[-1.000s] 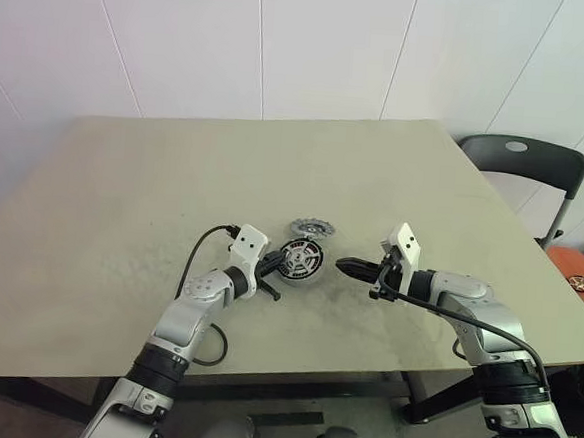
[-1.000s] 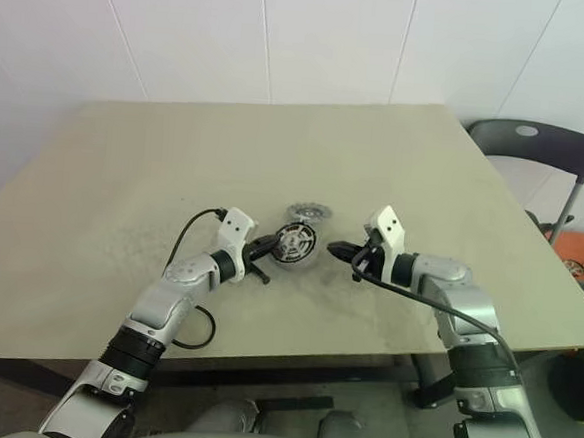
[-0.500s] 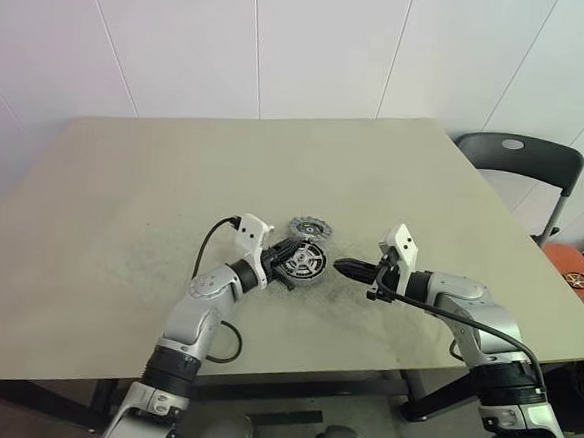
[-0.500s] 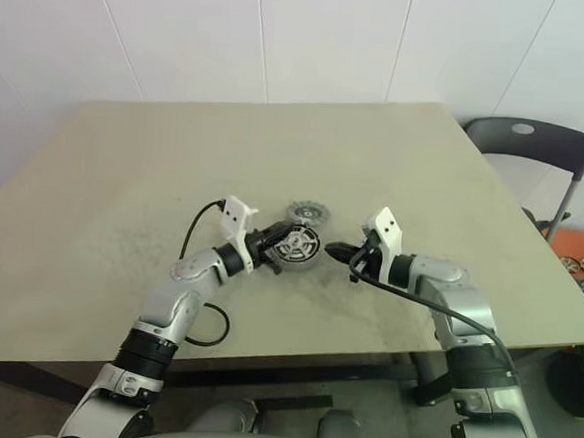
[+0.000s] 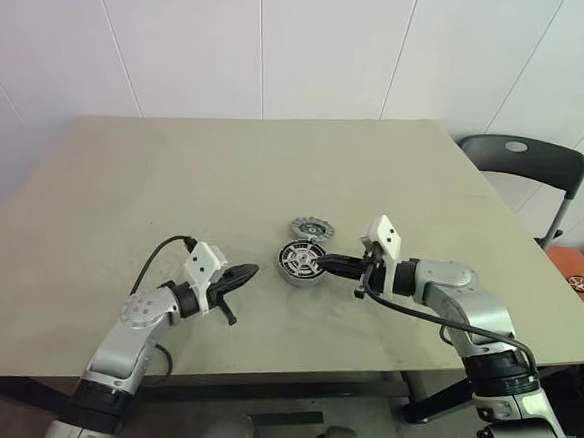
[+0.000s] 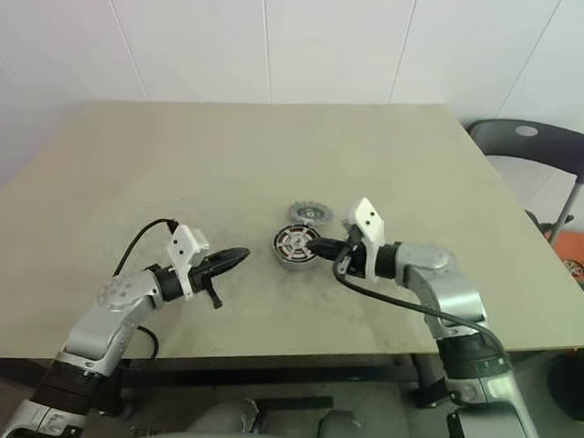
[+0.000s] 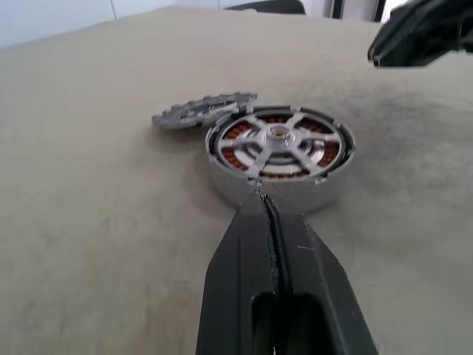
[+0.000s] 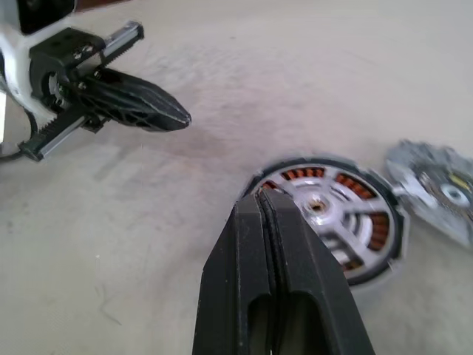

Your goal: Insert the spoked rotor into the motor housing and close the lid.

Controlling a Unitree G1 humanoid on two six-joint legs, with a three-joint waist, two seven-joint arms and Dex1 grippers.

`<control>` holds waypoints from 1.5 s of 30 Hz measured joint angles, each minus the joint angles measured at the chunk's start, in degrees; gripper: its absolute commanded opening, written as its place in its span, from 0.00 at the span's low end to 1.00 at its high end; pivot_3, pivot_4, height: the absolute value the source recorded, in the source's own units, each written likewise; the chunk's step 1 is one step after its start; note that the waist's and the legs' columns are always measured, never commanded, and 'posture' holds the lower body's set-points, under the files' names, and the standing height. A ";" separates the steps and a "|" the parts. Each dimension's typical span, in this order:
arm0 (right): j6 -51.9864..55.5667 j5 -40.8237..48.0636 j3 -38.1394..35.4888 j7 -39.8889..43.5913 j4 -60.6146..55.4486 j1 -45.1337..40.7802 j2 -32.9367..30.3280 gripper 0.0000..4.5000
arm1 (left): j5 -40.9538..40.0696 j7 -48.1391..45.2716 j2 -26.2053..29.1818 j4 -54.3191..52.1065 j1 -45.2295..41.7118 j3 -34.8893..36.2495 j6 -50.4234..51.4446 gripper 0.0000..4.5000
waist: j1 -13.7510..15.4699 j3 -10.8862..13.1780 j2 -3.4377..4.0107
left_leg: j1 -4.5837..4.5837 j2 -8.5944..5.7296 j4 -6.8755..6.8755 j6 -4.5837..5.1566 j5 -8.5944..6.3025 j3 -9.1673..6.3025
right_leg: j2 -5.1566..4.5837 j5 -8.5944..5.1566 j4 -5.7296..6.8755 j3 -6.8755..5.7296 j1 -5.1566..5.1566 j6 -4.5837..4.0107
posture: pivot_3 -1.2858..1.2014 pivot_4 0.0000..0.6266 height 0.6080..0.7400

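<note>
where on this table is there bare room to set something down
Most of the table is bare: the whole far half toward the wall, the left side beyond the left pincer, and the right side behind the right arm. It is crowded only near the middle front, where the motor housing with the spoked rotor in it, the lid and the shut right pincer sit close together.

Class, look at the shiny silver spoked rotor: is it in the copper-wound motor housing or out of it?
In. The silver spoked rotor sits within the round motor housing, copper windings visible between its spokes.
</note>
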 measured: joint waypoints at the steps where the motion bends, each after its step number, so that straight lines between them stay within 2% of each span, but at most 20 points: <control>1: -0.64 -0.95 1.02 0.23 0.21 -0.66 -0.18 0.00 | 0.18 0.25 -0.11 -0.10 0.00 0.00 -0.04 0.01 | -0.03 0.00 0.00 | 0.00 0.00 0.00 0.00 0.00 0.01 | 0.00 0.00 0.00 0.00 0.00 0.00 | 0.52 0.00 1.00; 5: -6.84 -9.93 8.59 2.11 3.32 -4.41 -3.28 0.17 | 0.71 1.77 -1.62 -0.17 -0.16 -0.18 -0.04 0.00 | -0.18 0.00 0.01 | 0.01 0.00 -0.02 0.00 0.00 0.02 | 0.00 0.01 -0.01 0.00 -0.04 0.02 | 0.52 0.00 1.00; 11: -15.91 -19.55 15.64 4.79 7.36 -7.50 -5.09 0.59 | 1.65 2.93 -2.34 -0.17 -0.50 -0.53 -0.06 0.00 | -0.24 0.00 0.01 | 0.00 0.00 -0.03 0.00 0.00 0.02 | 0.00 0.02 0.01 0.00 -0.03 0.04 | 0.52 0.00 1.00; 17: -21.70 -24.68 17.15 4.94 10.34 -10.19 -5.00 0.99 | 1.80 3.43 -2.36 -0.16 -0.54 -0.52 -0.11 0.00 | -0.23 0.00 0.01 | 0.02 0.00 -0.03 0.00 0.00 0.01 | 0.01 0.02 0.02 0.00 -0.02 0.04 | 0.52 0.00 1.00; 28: -28.34 -31.85 17.75 1.57 15.14 -11.38 -3.25 1.00 | 1.85 4.13 -3.03 0.03 -1.08 -0.52 -0.37 0.00 | -0.23 0.00 0.00 | 0.08 0.00 -0.03 0.00 0.00 0.00 | 0.02 0.02 0.03 0.00 -0.01 0.03 | 0.52 0.00 1.00; 32: -31.55 -33.82 18.18 0.06 16.50 -11.37 -2.83 0.81 | 1.92 4.35 -3.93 0.07 -1.55 -0.56 -0.61 0.00 | -0.30 -0.01 0.00 | 0.16 0.01 0.01 -0.01 0.01 0.00 | 0.05 0.03 0.09 0.01 0.04 0.01 | 0.52 0.00 1.00; 36: -32.93 -35.27 18.73 -0.97 17.32 -11.36 -2.72 0.52 | 2.08 4.78 -4.44 0.09 -1.87 -0.58 -0.86 0.00 | -0.25 -0.01 0.01 | 0.18 0.01 0.06 -0.04 0.04 0.00 | 0.06 0.05 0.11 0.01 0.07 -0.06 | 0.52 0.00 1.00; 39: -33.71 -35.64 18.57 -1.26 16.67 -11.72 -2.68 0.35 | 2.40 5.01 -4.59 0.17 -2.31 -0.62 -0.95 0.00 | -0.32 -0.03 -0.01 | 0.20 0.03 0.04 -0.04 0.04 -0.01 | 0.08 0.05 0.10 0.01 0.07 -0.05 | 0.52 0.00 1.00; 40: -33.90 -35.63 18.54 -1.27 16.47 -11.79 -2.64 0.32 | 2.46 5.03 -4.71 0.17 -2.41 -0.66 -0.99 0.00 | -0.32 -0.03 -0.01 | 0.21 0.04 0.04 -0.04 0.04 -0.01 | 0.09 0.05 0.11 0.01 0.07 -0.06 | 0.52 0.00 1.00; 45: -33.33 -35.61 17.71 -1.07 15.85 -11.77 -2.52 0.32 | 2.95 5.12 -5.05 0.38 -2.52 -0.67 -1.06 0.00 | -0.32 -0.06 0.00 | 0.27 0.16 0.06 -0.06 0.05 0.03 | 0.17 0.11 0.13 0.00 0.09 -0.22 | 0.52 0.00 1.00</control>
